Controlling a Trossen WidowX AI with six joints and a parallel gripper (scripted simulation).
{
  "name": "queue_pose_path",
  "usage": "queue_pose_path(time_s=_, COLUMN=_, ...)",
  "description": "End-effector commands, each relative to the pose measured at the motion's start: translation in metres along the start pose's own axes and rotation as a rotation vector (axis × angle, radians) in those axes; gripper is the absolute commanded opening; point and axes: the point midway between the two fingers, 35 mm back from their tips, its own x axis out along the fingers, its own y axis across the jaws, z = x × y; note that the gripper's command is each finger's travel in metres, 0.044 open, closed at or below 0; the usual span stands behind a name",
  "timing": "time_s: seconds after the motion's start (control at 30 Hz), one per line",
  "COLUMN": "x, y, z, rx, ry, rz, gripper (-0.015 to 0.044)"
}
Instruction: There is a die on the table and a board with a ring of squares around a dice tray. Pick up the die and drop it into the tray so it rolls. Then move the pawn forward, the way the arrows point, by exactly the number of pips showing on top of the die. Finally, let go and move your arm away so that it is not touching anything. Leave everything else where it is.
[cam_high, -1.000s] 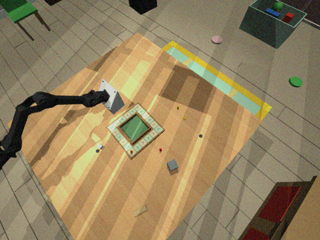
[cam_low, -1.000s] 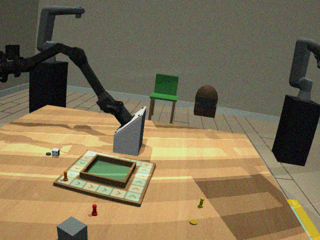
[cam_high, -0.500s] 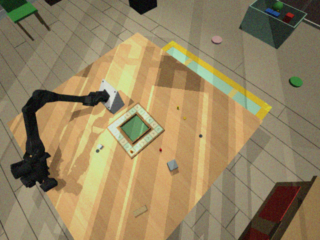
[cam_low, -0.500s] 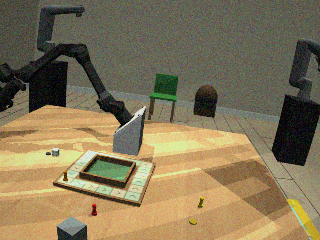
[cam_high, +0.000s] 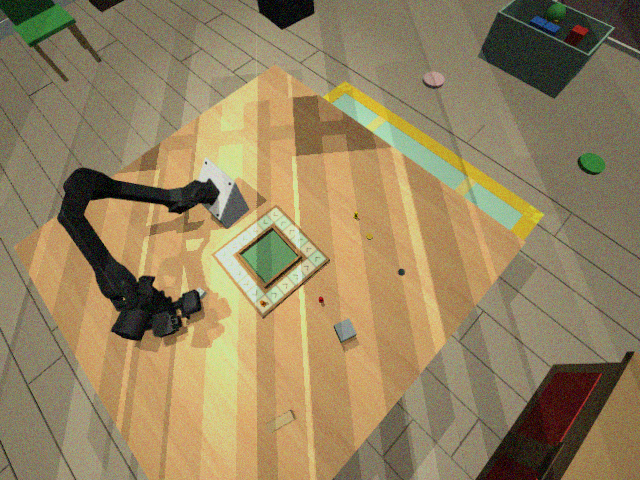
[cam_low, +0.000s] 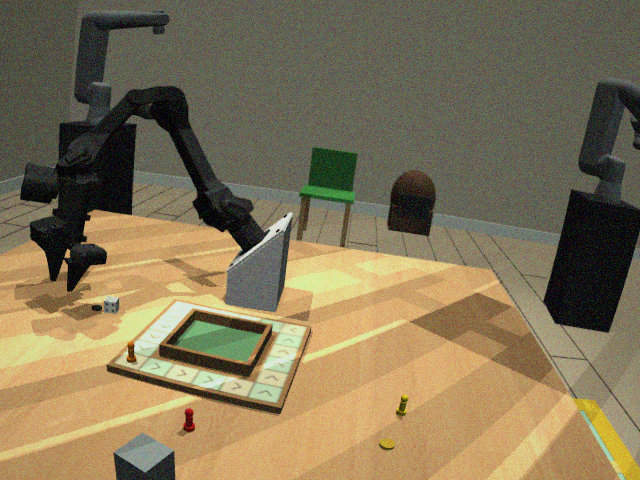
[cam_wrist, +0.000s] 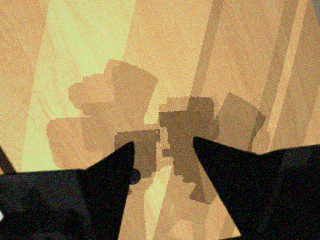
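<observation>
The white die (cam_high: 200, 292) (cam_low: 111, 304) lies on the table left of the board; its top pips are too small to read. It is not visible in the wrist view. My gripper (cam_high: 179, 312) (cam_low: 61, 284) (cam_wrist: 164, 143) is open and empty, pointing down above the table, beyond the die on the side away from the board. The orange pawn (cam_high: 263, 303) (cam_low: 131, 352) stands upright on a corner square of the board (cam_high: 227, 254) (cam_low: 181, 373). The green-floored dice tray (cam_high: 270, 255) (cam_low: 217, 338) in the middle is empty.
A small dark disc (cam_low: 96, 307) (cam_wrist: 134, 176) lies beside the die. A red pawn (cam_high: 321, 299) (cam_low: 189, 419), a grey block (cam_high: 344, 330) (cam_low: 144, 457), a yellow pawn (cam_high: 356, 214) (cam_low: 402, 405) and a yellow disc (cam_high: 369, 236) (cam_low: 386, 443) stand or lie off the board.
</observation>
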Motion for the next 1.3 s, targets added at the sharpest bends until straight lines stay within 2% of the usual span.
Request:
queue_pose_path(time_s=0.0, x=-0.012, y=0.055, z=-0.047, rx=-0.419, ry=0.131, rz=0.073, gripper=0.0275)
queue_pose_path(time_s=0.1, x=-0.018, y=0.071, z=-0.065, rx=-0.579, ry=0.172, rz=0.095, gripper=0.0275)
queue_pose_path(time_s=0.5, x=-0.018, y=0.065, z=-0.068, rx=-0.582, ry=0.173, rz=0.095, gripper=0.0275)
queue_pose_path(time_s=1.27, x=0.018, y=0.066, z=-0.075, rx=-0.582, ry=0.173, rz=0.094, gripper=0.0275)
